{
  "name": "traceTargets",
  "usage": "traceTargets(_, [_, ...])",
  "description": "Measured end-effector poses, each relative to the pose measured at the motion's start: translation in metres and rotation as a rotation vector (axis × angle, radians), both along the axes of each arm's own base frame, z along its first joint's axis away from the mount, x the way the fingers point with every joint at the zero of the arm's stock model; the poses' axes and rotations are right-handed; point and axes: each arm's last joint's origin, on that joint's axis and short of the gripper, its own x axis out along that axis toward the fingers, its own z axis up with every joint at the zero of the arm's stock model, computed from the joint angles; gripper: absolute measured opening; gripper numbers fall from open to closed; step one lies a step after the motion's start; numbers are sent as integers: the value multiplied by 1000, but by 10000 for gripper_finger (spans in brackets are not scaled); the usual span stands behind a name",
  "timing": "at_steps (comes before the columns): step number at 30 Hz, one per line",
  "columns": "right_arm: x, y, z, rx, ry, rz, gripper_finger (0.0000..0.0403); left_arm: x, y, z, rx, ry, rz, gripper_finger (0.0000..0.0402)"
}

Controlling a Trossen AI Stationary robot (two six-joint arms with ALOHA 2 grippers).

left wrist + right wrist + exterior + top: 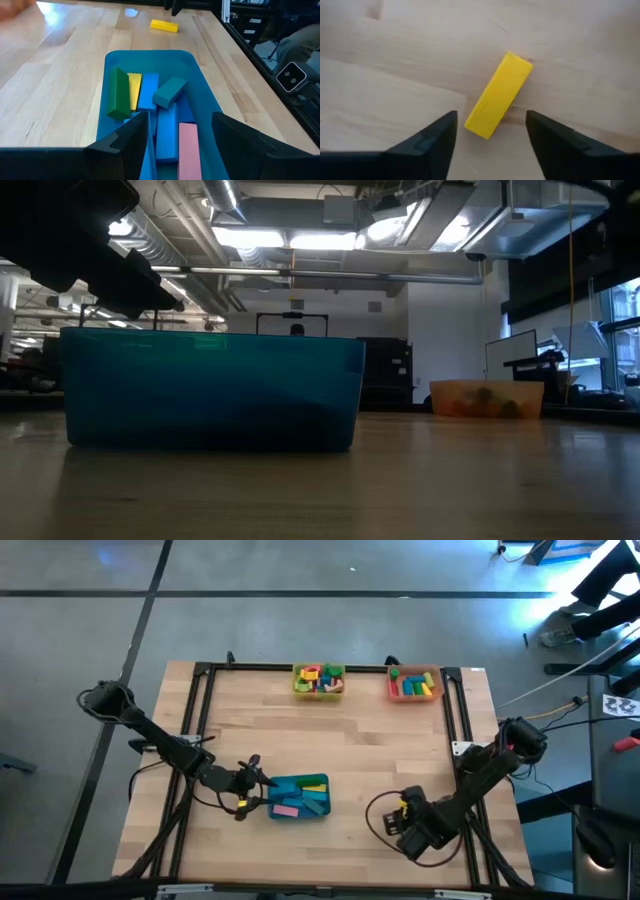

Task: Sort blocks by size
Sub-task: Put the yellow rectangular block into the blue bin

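From above I see my left gripper (252, 780) spread beside the teal tray (300, 797), which holds long blocks (295, 802). Right of the tray, my right gripper (490, 134) is spread over a yellow bar (498, 96) lying on the table (395, 60).

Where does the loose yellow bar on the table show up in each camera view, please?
High view: the yellow bar lies on the table's right side, partly under the right gripper.
Low view: not in it.
Left wrist view: far off on bare wood, beyond the teal tray.
Right wrist view: lying slantwise just ahead of the open fingers.
Shared landmark: the teal tray, also in the high and low views.
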Motion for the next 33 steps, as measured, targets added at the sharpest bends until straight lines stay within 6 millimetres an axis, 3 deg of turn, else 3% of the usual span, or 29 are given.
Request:
traceTargets(7, [-6, -5, -25, -1, -57, -62, 262, 0, 0, 0, 0, 0, 0, 202])
traceTargets(14, [-12, -13, -45, 32, -74, -70, 227, 0, 0, 0, 0, 0, 0, 202])
traceTargets(23, [-13, -14, -46, 6, -41, 17, 106, 0, 0, 0, 2, -1, 0, 202])
traceTargets(33, [-6, -10, -34, -72, -62, 220, 106, 0, 0, 0, -6, -5, 2, 202])
